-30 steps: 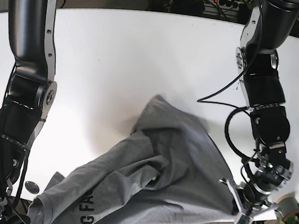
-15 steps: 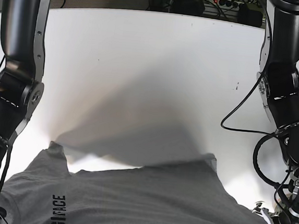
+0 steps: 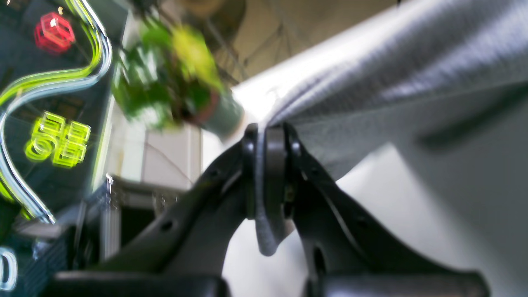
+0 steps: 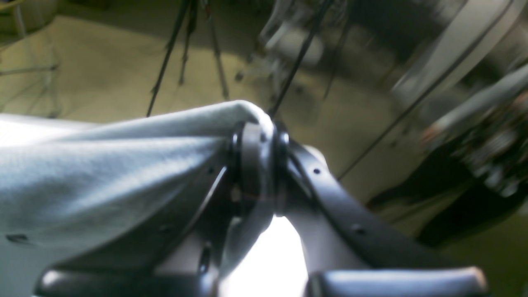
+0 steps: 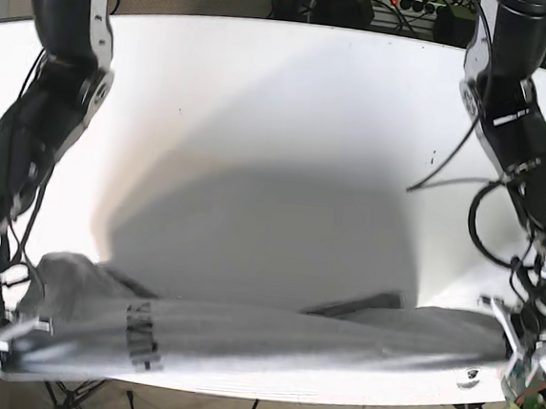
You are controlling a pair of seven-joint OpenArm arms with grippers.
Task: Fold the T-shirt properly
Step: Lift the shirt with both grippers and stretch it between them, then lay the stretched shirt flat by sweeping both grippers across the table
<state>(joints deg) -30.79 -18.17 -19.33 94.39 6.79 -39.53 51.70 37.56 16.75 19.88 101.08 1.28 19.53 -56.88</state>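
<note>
Grey T-shirt (image 5: 271, 338): you see it stretched as a long band across the near edge of the white table (image 5: 280, 119), its long axis running side to side in the base view, from one gripper to the other. It casts a broad shadow on the tabletop behind it. Dark lettering sits on the cloth toward that view's left, turned sideways and too blurred to read. A small fold pokes up along the upper edge right of centre.

Left gripper (image 3: 268, 136): at the base view's right end of the band. Your left wrist view shows both black fingers pressed together with a strip of grey cloth pinched between them; the shirt spreads away up and to the right from that pinch, ribbed and taut.

Right gripper (image 4: 258, 136): at the base view's left end. Your right wrist view shows the fingers closed tight on a bunched edge of pale grey cloth, which wraps over the fingertips and fans out leftward.

Potted plant (image 3: 177, 86): green leaves in a grey-green pot, just beyond the left gripper, heavily blurred.

Hard to make out: both wrist views are smeared, so backgrounds give blurred cables, tripod legs, a person, a glowing green sign and pale flooring. Which part of the shirt each gripper holds cannot be told. The band's lower edge is mostly clear of the table rim.
</note>
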